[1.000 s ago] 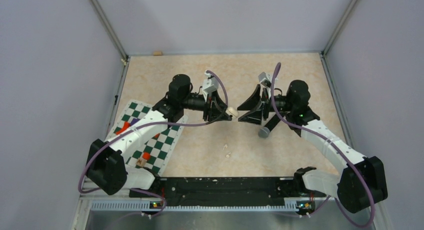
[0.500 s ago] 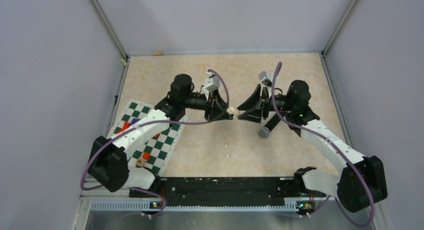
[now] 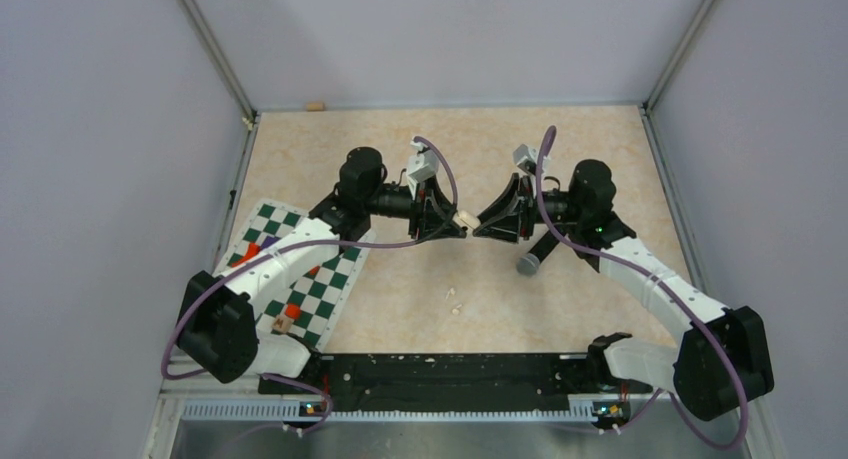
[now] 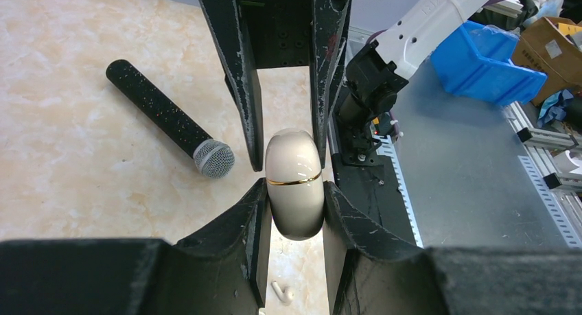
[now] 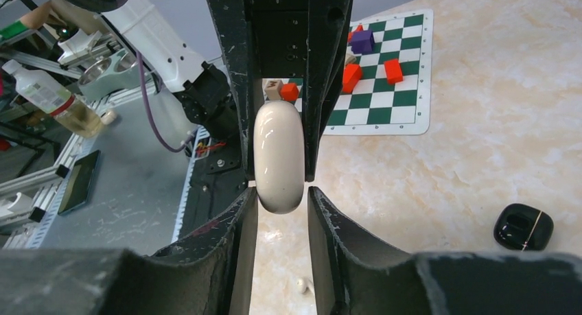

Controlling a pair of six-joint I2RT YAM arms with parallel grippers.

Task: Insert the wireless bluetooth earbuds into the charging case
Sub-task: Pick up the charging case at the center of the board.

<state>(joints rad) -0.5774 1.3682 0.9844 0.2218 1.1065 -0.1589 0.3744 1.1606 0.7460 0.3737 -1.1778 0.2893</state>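
Your left pincer [image 4: 294,186] clamps the shut case [image 4: 295,198] in mid-air, and your right pincer [image 5: 281,191] pinches its other end. Pull unevenly and the smooth shell may squirt out and drop, unopened. A white earbud [image 4: 283,292] lies on the tabletop [image 4: 68,157] below.

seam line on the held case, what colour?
Gold, a thin band round the cream-white case. Best seen in the left wrist view.
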